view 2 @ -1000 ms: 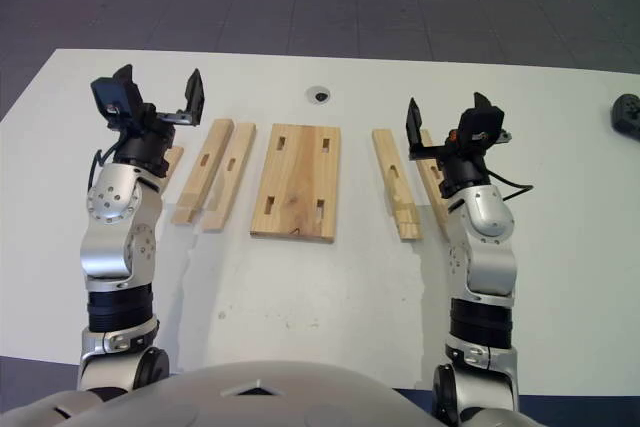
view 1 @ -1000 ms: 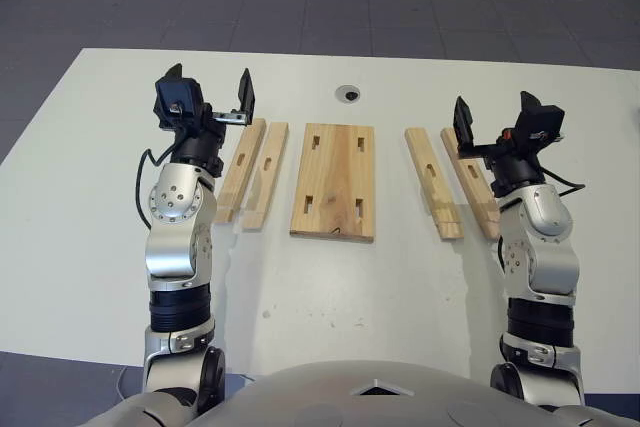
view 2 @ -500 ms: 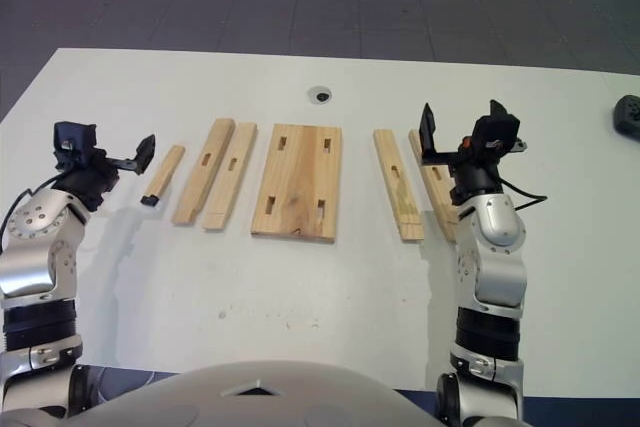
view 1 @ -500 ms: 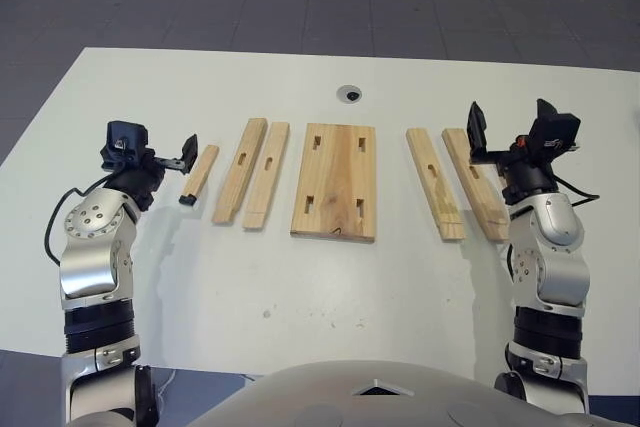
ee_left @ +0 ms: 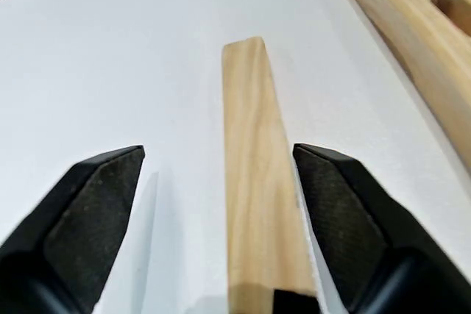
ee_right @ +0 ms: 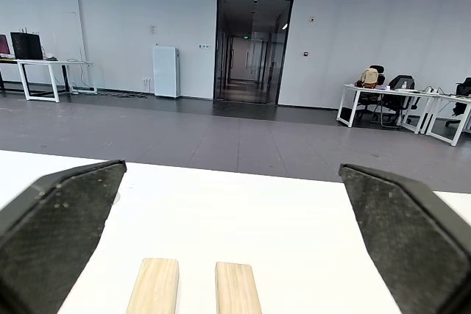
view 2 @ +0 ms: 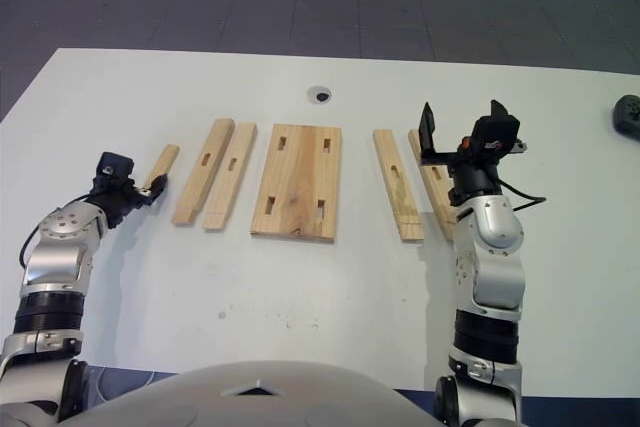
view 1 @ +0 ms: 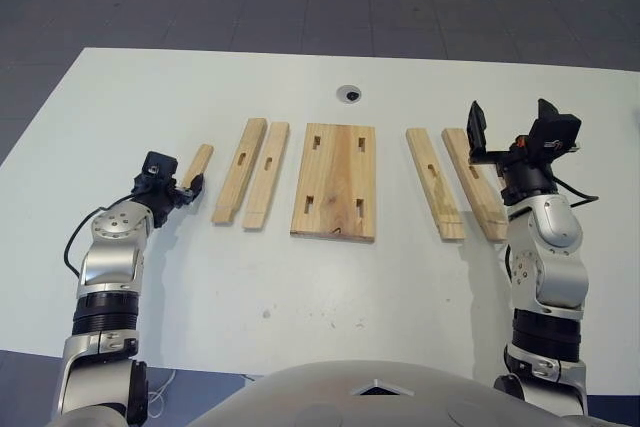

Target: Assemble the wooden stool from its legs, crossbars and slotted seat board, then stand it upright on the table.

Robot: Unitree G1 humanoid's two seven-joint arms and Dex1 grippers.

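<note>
The slotted seat board (view 1: pixel 333 182) lies flat mid-table. Left of it lie two slotted legs (view 1: pixel 240 169) (view 1: pixel 266 174), and further left a short crossbar (view 1: pixel 198 165). Two more legs (view 1: pixel 433 197) (view 1: pixel 472 187) lie right of the board. My left gripper (view 1: pixel 183 187) is down at the crossbar's near end. It is open, and in the left wrist view the crossbar (ee_left: pixel 257 196) runs between its fingers (ee_left: pixel 88 218). My right gripper (view 1: pixel 510 132) is held open above the right-hand legs, nothing in it. Two leg ends (ee_right: pixel 153 284) show below it.
A round cable hole (view 1: pixel 348 94) sits in the white table (view 1: pixel 330 287) behind the board. A dark object (view 2: pixel 628 112) lies at the far right edge. Bare tabletop spreads in front of the parts and to the far left.
My left arm has swung out to the left and come down from a raised pose to the table, its open fingers now straddling the crossbar's near end. The right arm shifted slightly right, then held still.
</note>
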